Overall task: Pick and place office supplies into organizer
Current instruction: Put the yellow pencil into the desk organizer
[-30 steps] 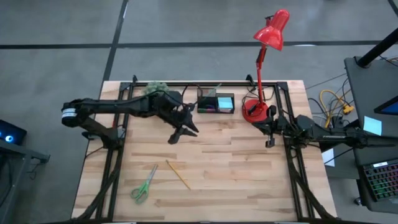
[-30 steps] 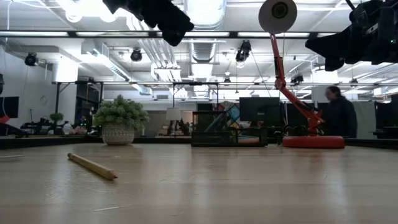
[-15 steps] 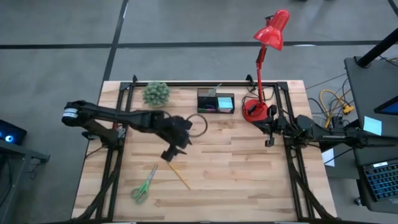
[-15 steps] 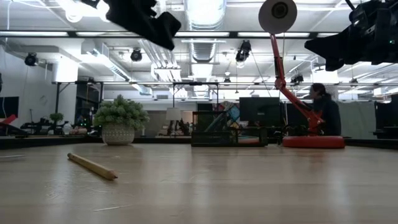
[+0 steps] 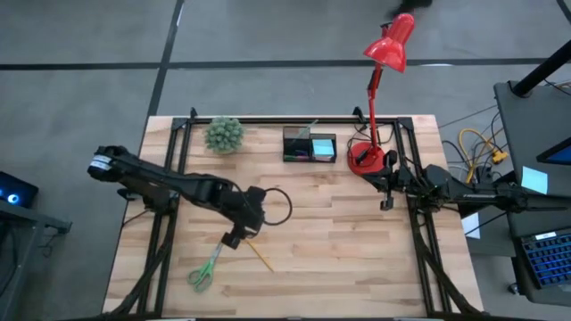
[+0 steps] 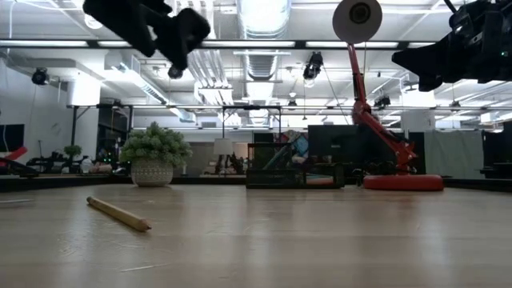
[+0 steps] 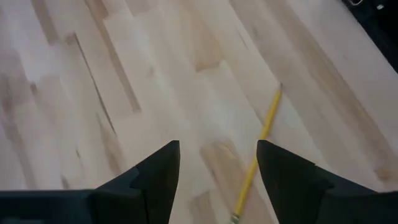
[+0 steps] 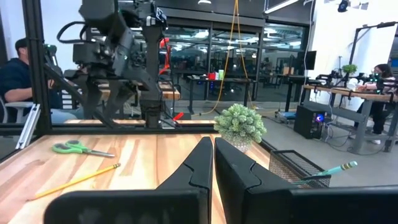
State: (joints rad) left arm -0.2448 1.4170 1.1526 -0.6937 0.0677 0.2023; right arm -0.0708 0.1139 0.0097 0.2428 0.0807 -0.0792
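Note:
A yellow pencil lies flat on the wooden table, and green-handled scissors lie flat near the left front. My left gripper hovers open above the pencil's far end, tipped downward. In the left wrist view the pencil runs close by one finger of my left gripper. The black organizer stands at the far edge with a teal pen sticking out of it. My right gripper rests shut at the right side, raised off the table.
A small potted plant stands at the far left of the organizer. A red desk lamp rests on its round base to the organizer's right. Bare wood lies between the pencil and the right arm. People sit in the room behind.
My left gripper has swung from beside the organizer toward the table's near edge and somewhat left, sinking a little and tipping further down. It now hangs over the pencil. Nothing on the table has moved.

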